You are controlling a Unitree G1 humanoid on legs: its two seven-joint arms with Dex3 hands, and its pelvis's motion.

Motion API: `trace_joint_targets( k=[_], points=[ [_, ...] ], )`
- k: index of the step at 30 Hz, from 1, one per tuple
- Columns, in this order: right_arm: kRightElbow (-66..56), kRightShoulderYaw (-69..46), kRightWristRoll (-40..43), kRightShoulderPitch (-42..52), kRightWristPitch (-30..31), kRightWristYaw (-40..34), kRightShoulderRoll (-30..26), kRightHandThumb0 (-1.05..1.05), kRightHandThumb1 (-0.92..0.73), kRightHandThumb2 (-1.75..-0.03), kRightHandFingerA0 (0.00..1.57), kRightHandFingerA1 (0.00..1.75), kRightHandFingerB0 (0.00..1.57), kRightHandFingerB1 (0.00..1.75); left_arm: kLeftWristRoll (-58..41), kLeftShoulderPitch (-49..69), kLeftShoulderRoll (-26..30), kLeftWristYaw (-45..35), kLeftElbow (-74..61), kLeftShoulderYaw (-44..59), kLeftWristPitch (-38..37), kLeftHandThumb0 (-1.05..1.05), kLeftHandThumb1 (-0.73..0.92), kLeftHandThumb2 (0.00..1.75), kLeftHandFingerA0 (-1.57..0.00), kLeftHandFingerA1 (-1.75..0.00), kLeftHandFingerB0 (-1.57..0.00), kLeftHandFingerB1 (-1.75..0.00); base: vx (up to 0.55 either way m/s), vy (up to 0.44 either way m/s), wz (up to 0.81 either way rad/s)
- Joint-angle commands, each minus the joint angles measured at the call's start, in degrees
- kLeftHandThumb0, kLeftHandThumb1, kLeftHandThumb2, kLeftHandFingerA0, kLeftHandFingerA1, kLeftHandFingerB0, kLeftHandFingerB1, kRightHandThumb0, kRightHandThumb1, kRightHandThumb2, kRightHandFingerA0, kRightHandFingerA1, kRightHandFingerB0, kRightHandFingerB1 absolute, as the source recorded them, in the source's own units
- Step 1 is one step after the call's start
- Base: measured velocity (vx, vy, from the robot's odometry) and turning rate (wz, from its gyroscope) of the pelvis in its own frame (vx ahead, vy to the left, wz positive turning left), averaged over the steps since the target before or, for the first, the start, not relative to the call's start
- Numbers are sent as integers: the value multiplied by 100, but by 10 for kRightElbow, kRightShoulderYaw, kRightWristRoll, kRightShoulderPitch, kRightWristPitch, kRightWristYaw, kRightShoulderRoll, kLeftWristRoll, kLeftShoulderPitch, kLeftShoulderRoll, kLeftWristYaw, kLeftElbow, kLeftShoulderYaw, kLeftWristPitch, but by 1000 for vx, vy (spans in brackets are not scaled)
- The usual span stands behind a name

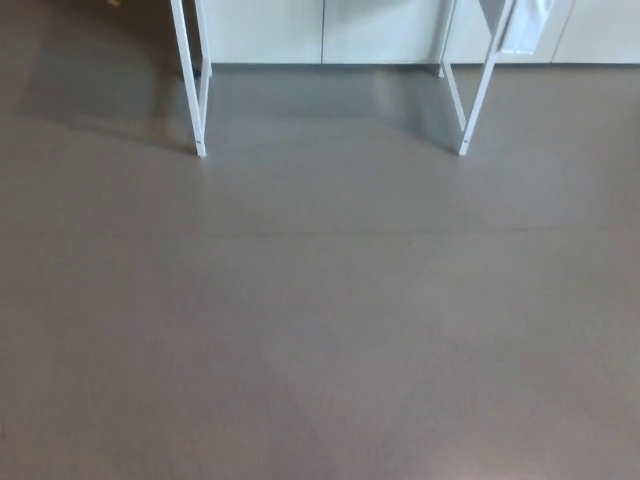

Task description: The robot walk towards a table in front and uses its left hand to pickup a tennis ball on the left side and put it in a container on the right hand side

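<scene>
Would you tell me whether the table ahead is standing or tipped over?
Standing: its two front legs rise with their feet planted on the floor. Nothing higher shows.

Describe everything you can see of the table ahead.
Only the lower part of the table shows, and its top is out of view above the picture's edge. Two thin white side frames, probably painted metal, stand upright: the left legs and the right legs. Each frame has a low rail running back from its front foot. The feet rest on the plain grey floor, with pale panels behind. What looks like a white cloth hangs against the right frame.
</scene>
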Motion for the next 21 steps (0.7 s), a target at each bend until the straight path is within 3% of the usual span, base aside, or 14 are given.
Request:
trace_joint_targets(
  k=[1, 12, 21],
  points=[
    [16, -1, -2, -8, -24, -7, -7, -28, -47, -62, 53, 52, 39, 45, 4, -8, 7, 8, 15, -2, -27, -28, 67, 60, -38, -50, -30, -32, 189, -175, 6],
    [43, 11, -15, -18, -49, -19, -14, -32, -46, -64, 54, 53, 40, 46, 11, -9, 12, 17, 11, -10, -30, -29, 68, 60, -39, -50, -31, -32, 270, -109, 7],
    [52, 14, -11, -23, -53, -19, -12, -32, -45, -64, 54, 55, 41, 46, 5, -12, 15, 13, 7, -9, -20, -28, 68, 60, -39, -51, -31, -32, 284, 147, -18]
  ],
)
